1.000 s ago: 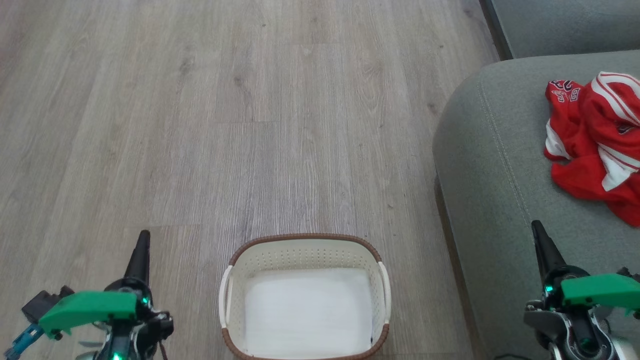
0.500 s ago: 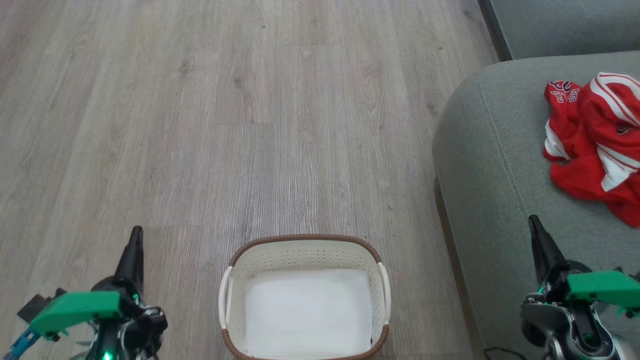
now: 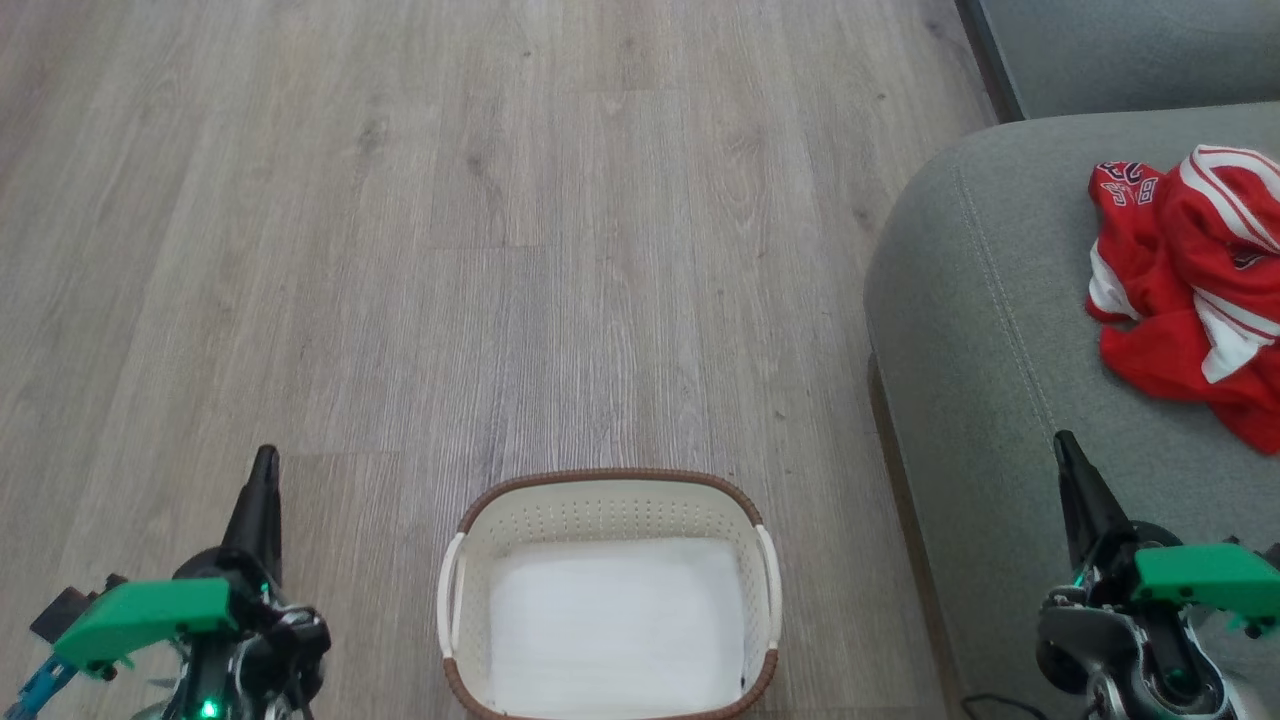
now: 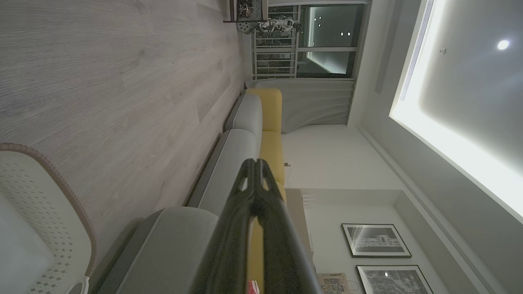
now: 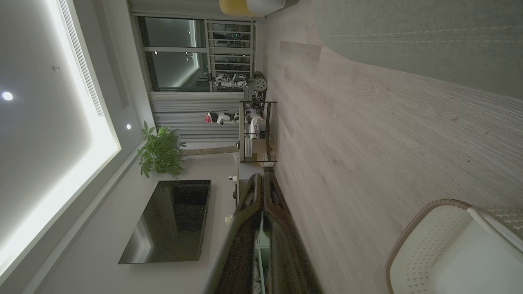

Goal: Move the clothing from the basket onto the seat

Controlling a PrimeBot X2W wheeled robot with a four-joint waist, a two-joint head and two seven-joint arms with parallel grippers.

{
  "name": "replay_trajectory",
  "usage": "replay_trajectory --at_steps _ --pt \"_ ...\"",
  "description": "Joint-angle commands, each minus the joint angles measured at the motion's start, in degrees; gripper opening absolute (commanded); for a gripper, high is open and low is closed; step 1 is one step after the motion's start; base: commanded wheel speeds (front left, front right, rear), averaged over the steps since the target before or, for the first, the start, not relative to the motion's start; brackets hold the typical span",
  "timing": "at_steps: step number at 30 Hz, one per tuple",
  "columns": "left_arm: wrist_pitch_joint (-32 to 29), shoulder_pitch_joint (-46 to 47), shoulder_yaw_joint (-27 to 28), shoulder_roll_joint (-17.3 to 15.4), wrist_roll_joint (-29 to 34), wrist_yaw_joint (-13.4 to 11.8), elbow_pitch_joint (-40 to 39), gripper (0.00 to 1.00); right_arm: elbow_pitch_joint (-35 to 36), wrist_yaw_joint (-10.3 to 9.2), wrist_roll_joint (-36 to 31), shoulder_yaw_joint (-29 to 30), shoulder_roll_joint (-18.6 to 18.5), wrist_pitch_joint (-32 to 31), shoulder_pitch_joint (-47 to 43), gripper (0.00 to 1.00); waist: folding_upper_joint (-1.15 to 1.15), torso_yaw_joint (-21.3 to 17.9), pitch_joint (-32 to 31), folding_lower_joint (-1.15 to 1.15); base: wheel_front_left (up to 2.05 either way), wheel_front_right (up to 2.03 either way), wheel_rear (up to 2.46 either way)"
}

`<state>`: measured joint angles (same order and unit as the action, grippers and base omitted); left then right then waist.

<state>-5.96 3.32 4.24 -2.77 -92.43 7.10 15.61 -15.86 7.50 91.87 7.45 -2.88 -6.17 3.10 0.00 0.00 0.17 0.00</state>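
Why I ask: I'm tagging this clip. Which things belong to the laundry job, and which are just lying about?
Job in hand:
- grey-green seat
- red clothing, heaped on it
- white basket, empty, on the floor

Just lying about:
- yellow cushions
- framed pictures
- potted plant
- dark screen

Head view: high up, steep downward look at the floor [image 3: 500, 250]. The basket [image 3: 610, 478] sits at bottom centre, the seat [image 3: 980, 330] at the right edge.

Left wrist view: low and rolled sideways, with floor at picture left and ceiling [image 4: 470, 102] at right. It looks level along the left gripper [image 4: 255, 163] down the room. Basket rim close at lower left, seat just past the gripper.

Right wrist view: rolled the opposite way, looking along the right gripper [image 5: 261, 177] toward a window [image 5: 175, 61]. Basket lower right, seat top right.

All three views share basket, seat and floor.
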Motion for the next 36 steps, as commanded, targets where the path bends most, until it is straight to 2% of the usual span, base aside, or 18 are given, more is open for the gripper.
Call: replay_trajectory --at_steps 1,36 --pt "-0.24 2.84 1.93 -0.39 -0.02 0.38 -1.56 0.0 1.84 -0.01 0.31 -0.96 -0.06 -0.29 3.09 0.0 0.0 0.0 0.0 0.0 0.0 0.0 0.0" --pt "-0.38 2.85 2.1 -0.28 0.12 0.38 -1.56 0.0 1.84 -0.01 0.28 -0.92 -0.03 -0.33 3.09 0.0 0.0 0.0 0.0 0.0 0.0 0.0 0.0"
